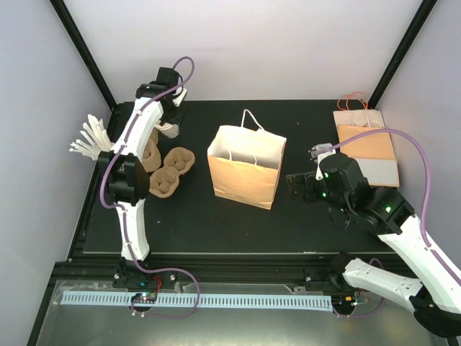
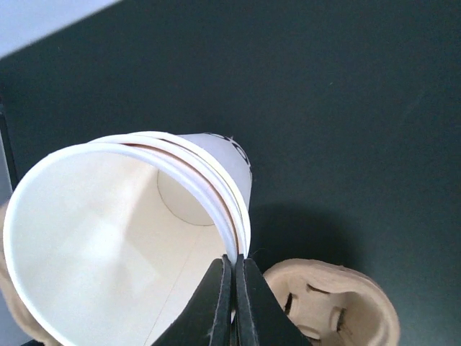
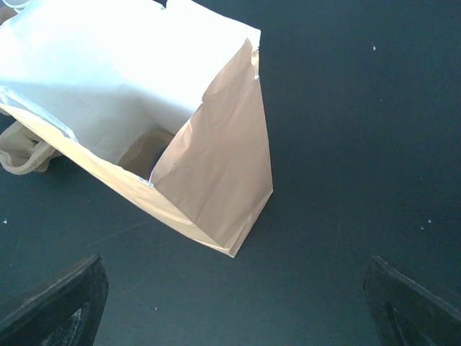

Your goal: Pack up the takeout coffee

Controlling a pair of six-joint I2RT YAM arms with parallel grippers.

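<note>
At bottom centre of left wrist view: left gripper [image 2: 233, 268] pinches rim of lidless cup stack [image 2: 108, 238]. Right gripper [image 1: 297, 184] spread, right of bag [image 1: 245, 169] at frame centre. Lidded coffee cup not visible anywhere. Risk: thin rim slips, nested cups separate; wrong item packed.

- stacked cups [image 2: 94, 238]: white paper, smooth, with a faint sheen inside
- bag [image 3: 216, 166]: brown kraft paper, matt and creased outside, white inside
- cup carriers [image 2: 338, 303]: tan moulded pulp, rough and fibrous
- surface [image 3: 346, 108]: black, matt, lightly speckled
</note>
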